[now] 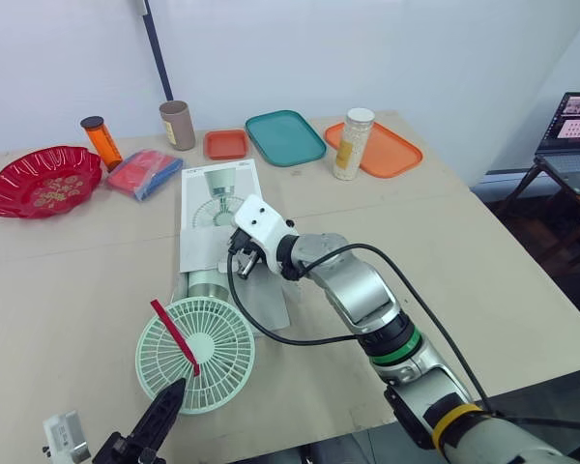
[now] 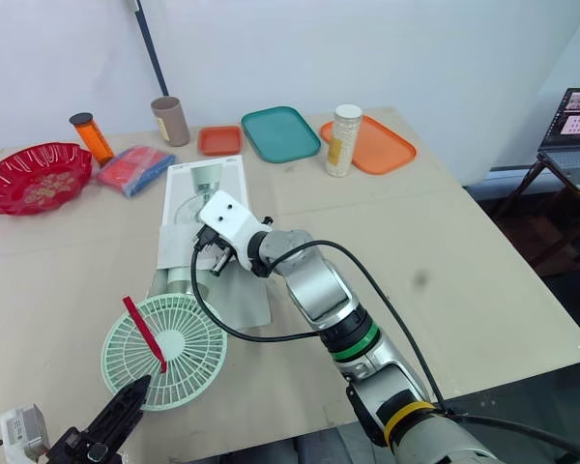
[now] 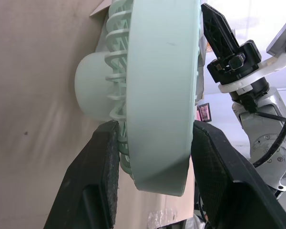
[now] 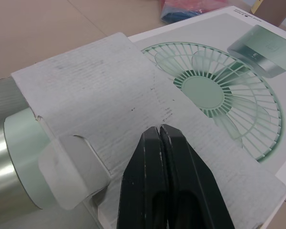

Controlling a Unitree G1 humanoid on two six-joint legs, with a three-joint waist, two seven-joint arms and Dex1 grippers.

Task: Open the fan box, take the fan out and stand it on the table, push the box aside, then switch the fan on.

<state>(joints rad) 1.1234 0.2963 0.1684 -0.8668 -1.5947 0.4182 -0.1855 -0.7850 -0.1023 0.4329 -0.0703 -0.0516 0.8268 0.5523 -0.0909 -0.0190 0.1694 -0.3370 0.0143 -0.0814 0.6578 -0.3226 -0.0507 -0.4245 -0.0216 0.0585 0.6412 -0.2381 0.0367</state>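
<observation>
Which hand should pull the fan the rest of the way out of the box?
Left. The left hand grips the fan by its rim. The right hand is shut over the box flap, so it likely suits steadying the box.

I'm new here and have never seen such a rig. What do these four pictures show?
This is a two-armed humanoid robot. Two pictures come from cameras on its head, looking down at a table; two from its wrists. The left end effector grips the rim of a pale green fan lying at the mouth of its open fan box. The right end effector, shut, is over the box's flap. A red dish and a teal tray lie behind.
</observation>
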